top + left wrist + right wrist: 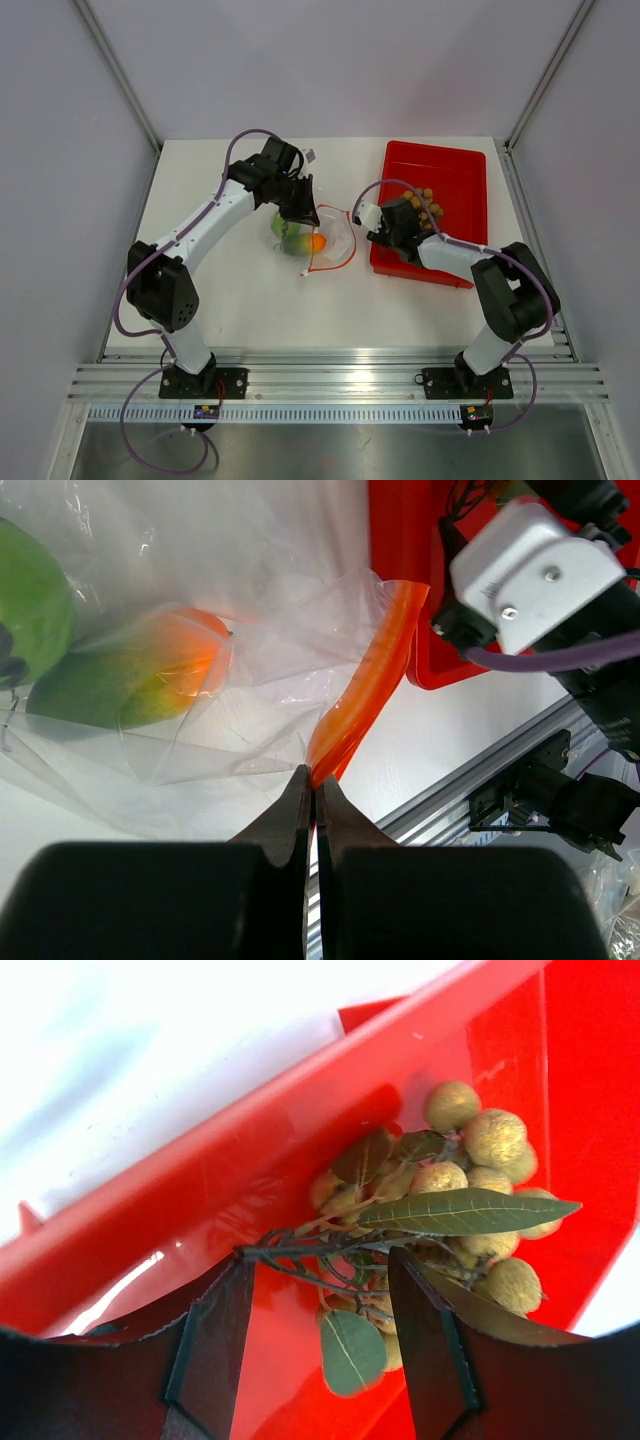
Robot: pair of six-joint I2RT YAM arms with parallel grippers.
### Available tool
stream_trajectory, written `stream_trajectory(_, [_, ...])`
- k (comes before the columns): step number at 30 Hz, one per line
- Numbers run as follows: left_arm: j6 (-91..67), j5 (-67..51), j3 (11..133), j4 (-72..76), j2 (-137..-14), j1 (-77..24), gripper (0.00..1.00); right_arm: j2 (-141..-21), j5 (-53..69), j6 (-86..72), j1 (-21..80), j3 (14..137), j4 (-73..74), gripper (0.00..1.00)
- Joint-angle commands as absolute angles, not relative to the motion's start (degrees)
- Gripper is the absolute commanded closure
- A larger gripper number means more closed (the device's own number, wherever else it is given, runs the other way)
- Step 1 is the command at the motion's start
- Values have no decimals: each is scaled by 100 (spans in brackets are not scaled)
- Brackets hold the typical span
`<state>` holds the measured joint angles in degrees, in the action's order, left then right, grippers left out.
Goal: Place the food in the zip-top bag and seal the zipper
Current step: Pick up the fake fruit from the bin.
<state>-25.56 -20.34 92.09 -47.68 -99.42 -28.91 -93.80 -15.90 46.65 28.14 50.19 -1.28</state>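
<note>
The clear zip-top bag (335, 243) lies mid-table with the mango (140, 675) and the round green fruit (30, 595) inside it. My left gripper (313, 780) is shut on the orange-red zipper (370, 675) at the bag's mouth, and from above that gripper (300, 208) sits over the bag's left side. The bunch of tan-brown balls (470, 1175) with dark stem and green leaves lies in the red tray (200, 1180). My right gripper (320, 1260) is open, its fingers either side of the bunch's stem, not closed on it.
The red tray (455, 165) stands at the back right, its left wall close to the bag. The right arm's white wrist housing (530, 565) hangs just beyond the bag's mouth. An aluminium rail (330, 380) runs along the near table edge.
</note>
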Motion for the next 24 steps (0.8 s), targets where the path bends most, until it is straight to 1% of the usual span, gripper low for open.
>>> stream_trajectory(1, [-2593, -2153, 9167, -4526, -9589, -2900, 100, -9623, -1819, 5000, 2839, 4914, -1044, 37])
stream_trajectory(4, [-2610, -2188, 9079, -4483, -9563, -2909, 100, -9694, -1907, 5150, 2839, 4826, -1519, 37])
stream_trajectory(7, [-2619, -2224, 9009, -4430, -9554, -2909, 100, -9843, -2135, 5343, 2839, 4781, -2133, 39])
stream_trajectory(8, [-2628, -2232, 9000, -4430, -9554, -2909, 100, -9861, -2179, 5361, 2839, 4764, -2240, 44])
stream_trajectory(11, [-2628, -2250, 8991, -4412, -9554, -2909, 100, -9940, -2285, 5396, 2848, 4711, -2687, 61])
stream_trajectory(12, [-2628, -2241, 9000, -4412, -9554, -2909, 100, -9940, -2329, 5379, 2839, 4702, -2759, 73])
stream_trajectory(14, [-2610, -2233, 9000, -4430, -9536, -2909, 100, -9914, -2329, 5309, 2839, 4693, -2873, 84])
stream_trajectory(15, [-2602, -2215, 9009, -4430, -9536, -2909, 100, -9871, -2294, 5143, 2830, 4702, -2874, 92])
stream_trajectory(16, [-2602, -2189, 9017, -4456, -9527, -2900, 100, -9722, -2250, 5029, 2830, 4702, -2865, 96])
stream_trajectory(18, [-2593, -2162, 9018, -4474, -9527, -2900, 100, -9546, -2145, 4652, 2804, 4720, -2682, 100])
stream_trajectory(24, [-2672, -2215, 9149, -4474, -9554, -2909, 100, -8615, -2066, 3396, 2672, 5001, -1627, 100])
